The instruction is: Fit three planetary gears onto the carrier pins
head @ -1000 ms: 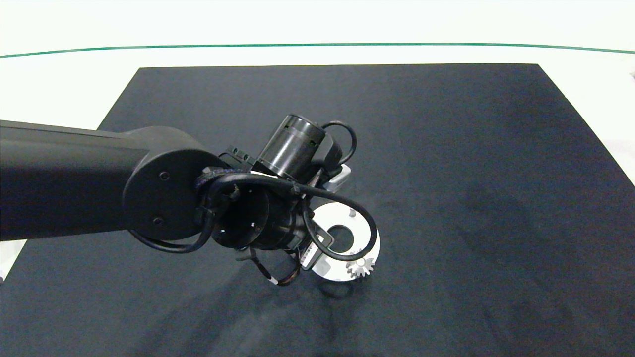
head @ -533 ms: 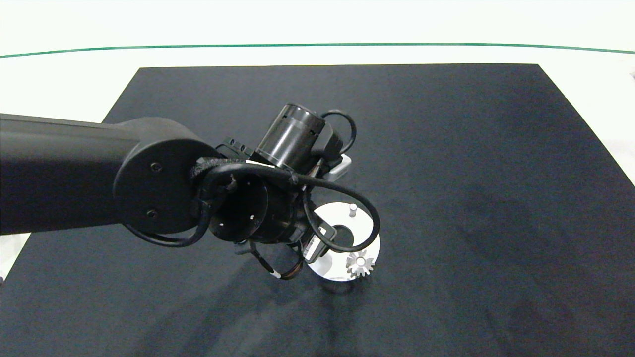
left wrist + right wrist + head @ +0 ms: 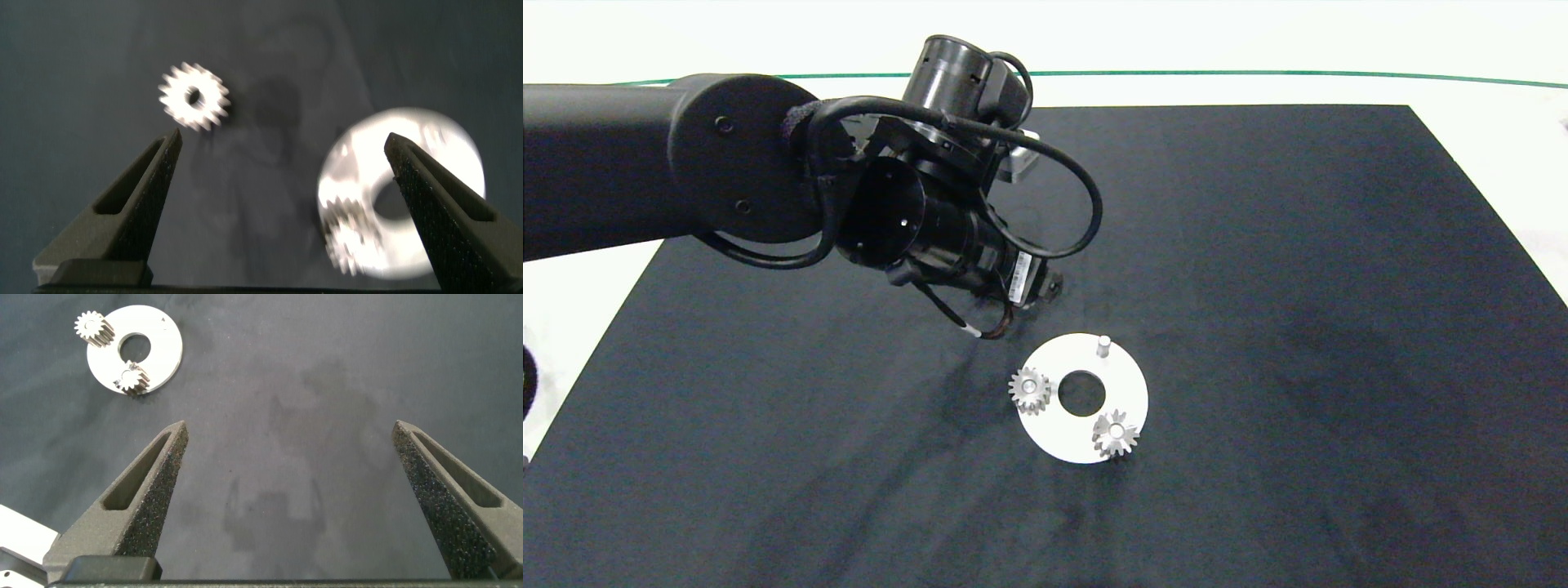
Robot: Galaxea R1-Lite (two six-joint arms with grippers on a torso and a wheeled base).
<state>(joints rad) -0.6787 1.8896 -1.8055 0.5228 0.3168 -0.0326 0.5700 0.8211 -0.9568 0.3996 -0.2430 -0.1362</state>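
Moved: left tool [image 3: 282,175] has lifted off the white disc [image 3: 1125,384], now up-left of it, fingers wide, empty.
Gears: two gears [image 3: 1029,389] on pins; third gear [image 3: 194,96] on mat.
Bare pin [image 3: 1104,345]: far edge.
Right tool [image 3: 290,461]: wide, empty.

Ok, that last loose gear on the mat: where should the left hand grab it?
Probably across its toothed rim, coming straight down from above. The loose gear lies flat on the black mat, hole up, so only opposite teeth offer pinch faces. The left hand is open wider than it.
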